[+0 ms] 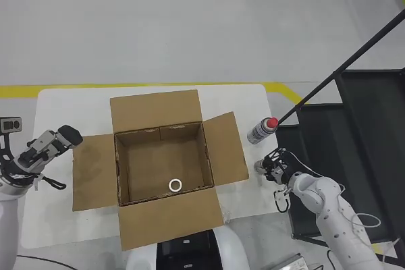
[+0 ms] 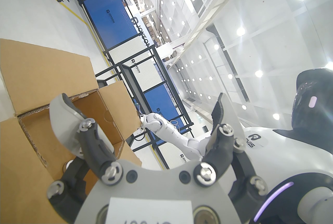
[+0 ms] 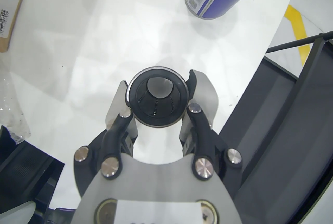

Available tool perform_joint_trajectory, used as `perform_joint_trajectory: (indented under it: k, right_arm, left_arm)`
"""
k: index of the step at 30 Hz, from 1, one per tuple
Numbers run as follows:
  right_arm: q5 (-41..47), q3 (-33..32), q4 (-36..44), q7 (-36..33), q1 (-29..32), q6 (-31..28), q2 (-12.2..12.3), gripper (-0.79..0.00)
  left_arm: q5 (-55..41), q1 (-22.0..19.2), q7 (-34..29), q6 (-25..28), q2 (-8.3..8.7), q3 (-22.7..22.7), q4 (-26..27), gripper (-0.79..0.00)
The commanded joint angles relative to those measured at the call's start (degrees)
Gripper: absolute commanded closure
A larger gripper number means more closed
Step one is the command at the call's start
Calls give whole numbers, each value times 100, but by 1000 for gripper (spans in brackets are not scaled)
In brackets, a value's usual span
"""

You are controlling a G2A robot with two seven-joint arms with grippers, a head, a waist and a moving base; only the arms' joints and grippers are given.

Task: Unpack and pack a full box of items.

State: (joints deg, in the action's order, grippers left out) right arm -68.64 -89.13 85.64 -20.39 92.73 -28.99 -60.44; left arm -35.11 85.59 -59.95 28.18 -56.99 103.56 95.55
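The box (image 1: 155,111) sits in the middle of the white table (image 1: 61,108). It is plain brown corrugated cardboard, with all four flaps folded out flat and the fluted edges showing along the rim. From my top view I see one small white ring (image 1: 175,184) lying flat on its floor, close to the wall nearest the robot. Beside the box's right flap a blue spray can (image 1: 260,131) with a red cap and a glossy printed label stands on its base on the smooth tabletop.

My right gripper (image 3: 157,80) hangs low over the table's right edge, between the can and the dark metal rack (image 1: 364,128). Its fingers are clamped on either side of a black round part (image 3: 156,110), a short cylinder with a hollow centre and a pale rim. I cannot tell whether the part touches the table.

My left gripper (image 1: 69,136) is at the table's left edge, just beside the left flap, wrist tipped up so its camera looks across the box towards the ceiling. Its two curved fingers are spread wide with nothing between them.
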Motion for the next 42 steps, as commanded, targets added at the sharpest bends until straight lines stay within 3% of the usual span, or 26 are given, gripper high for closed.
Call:
perform_joint_trajectory:
  k: [1, 10, 16, 21, 27, 37, 42]
  right_arm:
    - [190, -335, 346, 81, 278, -221, 46, 0]
    - [1062, -1933, 2440, 368, 1754, -918, 161, 0]
    - [1459, -2140, 3459, 360, 2046, -1229, 170, 0]
    - [1617, -1404, 3937, -148, 1651, -1233, 190, 0]
    - [1359, 1, 4029, -997, 642, -865, 177, 0]
    - [402, 2465, 3157, -1608, -1115, 310, -97, 0]
    - [217, 2881, 2880, -1566, -1404, 592, -184, 0]
  left_arm:
    - [0, 0, 0, 0, 0, 0, 0, -785]
    - [0, 0, 0, 0, 0, 0, 0, -785]
    - [0, 0, 0, 0, 0, 0, 0, -785]
    - [0, 0, 0, 0, 0, 0, 0, -785]
    - [0, 0, 0, 0, 0, 0, 0, -785]
    - [0, 0, 0, 0, 0, 0, 0, -785]
    - [0, 0, 0, 0, 0, 0, 0, -785]
